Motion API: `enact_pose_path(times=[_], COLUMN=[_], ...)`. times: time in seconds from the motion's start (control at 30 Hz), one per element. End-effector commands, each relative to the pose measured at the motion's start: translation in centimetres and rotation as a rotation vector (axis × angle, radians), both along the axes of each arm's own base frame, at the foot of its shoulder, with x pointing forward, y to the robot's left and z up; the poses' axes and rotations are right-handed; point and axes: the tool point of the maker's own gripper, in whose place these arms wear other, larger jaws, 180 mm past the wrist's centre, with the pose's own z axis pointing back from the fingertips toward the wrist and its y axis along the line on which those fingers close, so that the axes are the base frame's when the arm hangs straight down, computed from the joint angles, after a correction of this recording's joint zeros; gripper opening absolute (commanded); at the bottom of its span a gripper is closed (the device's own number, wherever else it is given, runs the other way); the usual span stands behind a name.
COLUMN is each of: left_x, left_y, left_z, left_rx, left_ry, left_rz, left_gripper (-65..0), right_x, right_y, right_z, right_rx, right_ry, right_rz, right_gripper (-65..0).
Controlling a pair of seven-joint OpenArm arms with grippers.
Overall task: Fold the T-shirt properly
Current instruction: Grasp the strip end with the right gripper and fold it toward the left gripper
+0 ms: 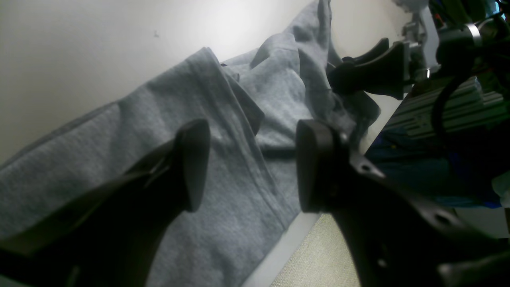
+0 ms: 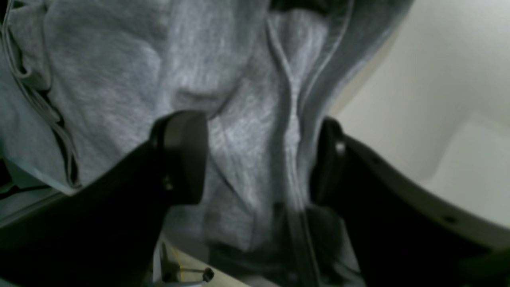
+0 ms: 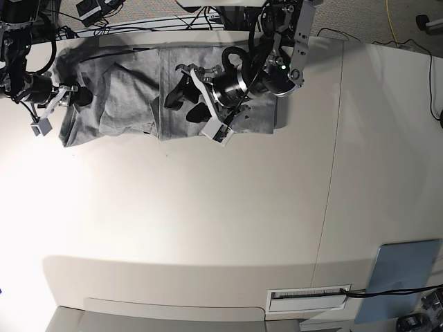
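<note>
The heather-grey T-shirt (image 3: 124,90) lies rumpled, plain side up, along the far edge of the white table (image 3: 208,207). My left gripper (image 3: 183,104) hovers over its middle, open; in the left wrist view its fingers (image 1: 195,163) stand wide apart above the cloth (image 1: 223,131) with nothing pinched. My right gripper (image 3: 77,95) is at the shirt's left end. Its jaws (image 2: 257,159) are apart in the right wrist view, and a hemmed fold of the T-shirt (image 2: 247,131) lies between the pads. The right gripper (image 1: 366,71) also shows at the cloth's far end in the left wrist view.
A blue-grey flat panel (image 3: 405,270) lies at the table's near right corner, beside a slotted vent (image 3: 308,296). Cables (image 3: 138,24) and floor run behind the far edge. The table's edge (image 1: 279,247) passes close under the left gripper, with carpeted floor beyond it.
</note>
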Motion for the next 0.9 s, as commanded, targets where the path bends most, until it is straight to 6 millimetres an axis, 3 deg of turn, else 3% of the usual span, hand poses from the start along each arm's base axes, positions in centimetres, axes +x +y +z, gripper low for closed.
enact_pose_path(times=[0.0, 0.13, 0.27, 0.43, 0.57, 0.63, 0.77, 0.87], left_x=[0.5, 0.4, 0.4, 0.4, 0.2, 0.2, 0.2, -0.1], left_y=[-0.6, -0.6, -0.6, -0.5, -0.2, 0.0, 1.2, 3.3], left_z=[1.6, 1.6, 1.6, 1.4, 0.8, 0.5, -1.2, -3.5], left_rx=[-0.048, -0.048, -0.048, -0.036, 0.007, 0.027, 0.139, 0.281], left_ry=[-0.039, -0.039, -0.039, -0.045, -0.045, -0.047, -0.056, -0.047], left_rz=[0.004, 0.003, 0.003, -0.003, -0.009, -0.006, 0.011, 0.049], left_gripper=[-30.3, -30.3, -30.3, -30.3, -30.3, -30.3, -30.3, -30.3], right_x=[0.3, 0.4, 1.0, 2.3, 3.0, 3.1, 3.2, 3.2], right_y=[-0.1, 0.2, -1.2, -4.5, -8.4, -9.5, -7.8, -4.2], right_z=[0.5, 0.4, 0.1, 1.4, 4.5, 6.3, 9.6, 10.9], right_rx=[-0.002, 0.009, -0.076, -0.192, -0.253, -0.240, -0.186, -0.189], right_ry=[-0.010, -0.018, -0.055, -0.129, -0.186, -0.204, -0.253, -0.304], right_rz=[0.004, -0.002, -0.006, -0.057, -0.131, -0.159, -0.134, -0.048], right_gripper=[-35.7, -51.6, -65.0, -65.0, -65.0, -65.0, -65.0, -65.0])
